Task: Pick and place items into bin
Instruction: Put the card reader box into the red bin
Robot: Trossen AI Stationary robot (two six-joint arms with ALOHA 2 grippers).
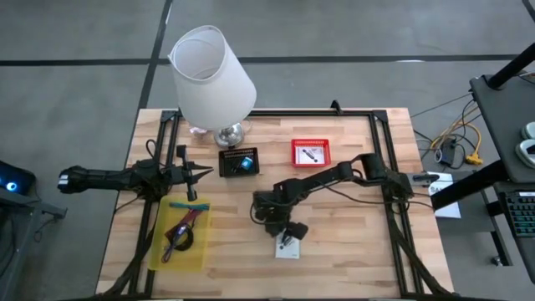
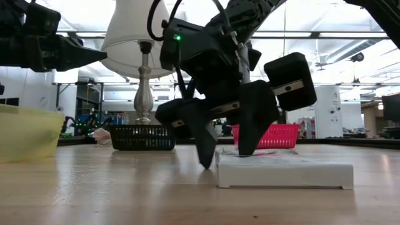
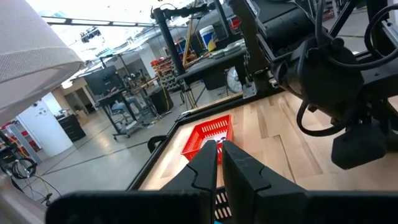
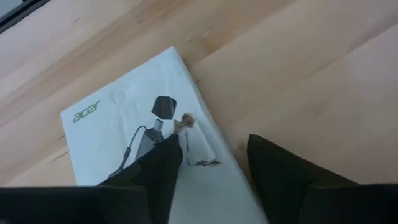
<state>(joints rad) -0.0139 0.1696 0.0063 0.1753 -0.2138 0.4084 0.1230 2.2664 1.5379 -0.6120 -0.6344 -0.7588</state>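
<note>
Several items are lying in the yellow bin (image 1: 201, 251); the right claw (image 1: 288, 237) (open) is straddling a white packet's (image 1: 288, 248) edge on the surface.

1. Wide bare wood along the near edge of the table (image 1: 351, 267); open passage there.
2. Big white lamp (image 1: 212, 75) blocks the far-left corner, overhanging the black basket (image 1: 238, 160).
3. Narrow gap between black basket and red basket (image 1: 310, 152).
4. Right gripper (image 2: 225, 153), fingers spread, straddles the edge of the white packet (image 2: 284, 175); arm crosses mid-table.
5. Left gripper (image 1: 201, 173), fingers together, hangs high above bare wood, just beyond the yellow bin's far end.
</note>
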